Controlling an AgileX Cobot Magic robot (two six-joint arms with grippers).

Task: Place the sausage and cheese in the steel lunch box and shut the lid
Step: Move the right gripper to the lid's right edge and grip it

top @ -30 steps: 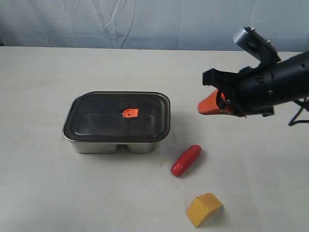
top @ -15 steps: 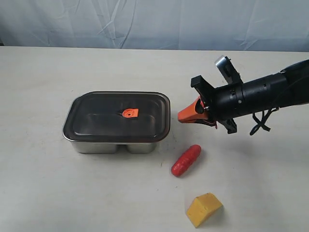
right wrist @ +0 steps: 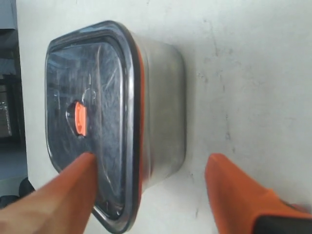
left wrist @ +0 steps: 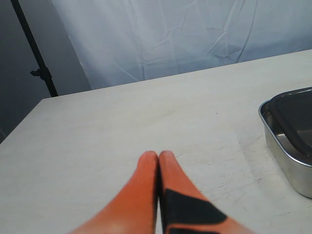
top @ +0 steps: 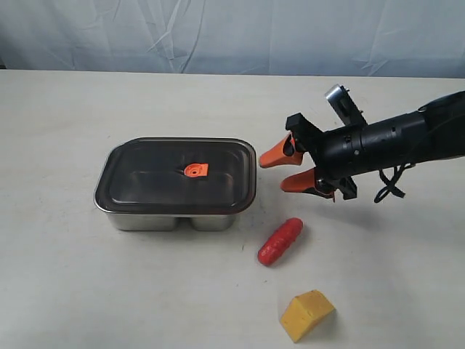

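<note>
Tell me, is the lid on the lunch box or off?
On: the lid lies flat across the steel lunch box, covering its rim.

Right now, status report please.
Right gripper open, beside the steel lunch box. Left gripper shut, empty. Lid on, in the way; sausage and cheese outside, on the table.

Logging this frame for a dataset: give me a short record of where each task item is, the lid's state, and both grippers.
lid: seated on the steel lunch box
sausage: on the table, right of the box, outside it
cheese: on the table, in front of the sausage, untouched
right gripper: open, empty, beside the box's right end
left gripper: shut, empty
</note>
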